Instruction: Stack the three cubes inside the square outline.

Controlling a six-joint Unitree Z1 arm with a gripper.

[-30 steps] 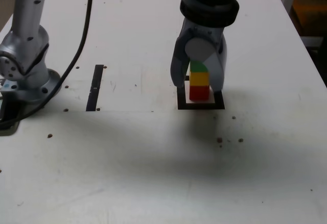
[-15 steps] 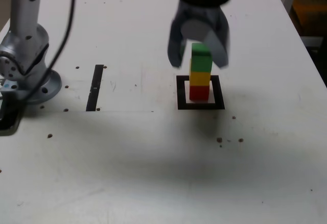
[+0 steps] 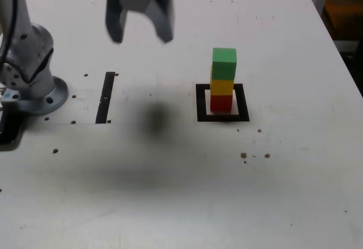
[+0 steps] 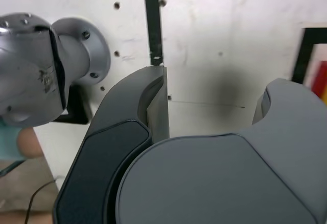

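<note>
The claw [image 3: 140, 32] hung spread and empty; well off to its side, toward the exterior view's right, red block [image 3: 221, 102], yellow block [image 3: 222, 85] and green block [image 3: 224, 63] stood stacked inside the square outline [image 3: 222, 117]; nothing seemed left.

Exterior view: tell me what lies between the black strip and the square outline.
Bare white tabletop with the hand's blurred shadow, between strip and square outline; the exterior view shows it.

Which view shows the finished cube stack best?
The exterior view: the stack stands whole, green on yellow on red, inside the square outline. The wrist view catches only a blurred red-and-yellow sliver at its edge, beside the outline's corner.
</note>
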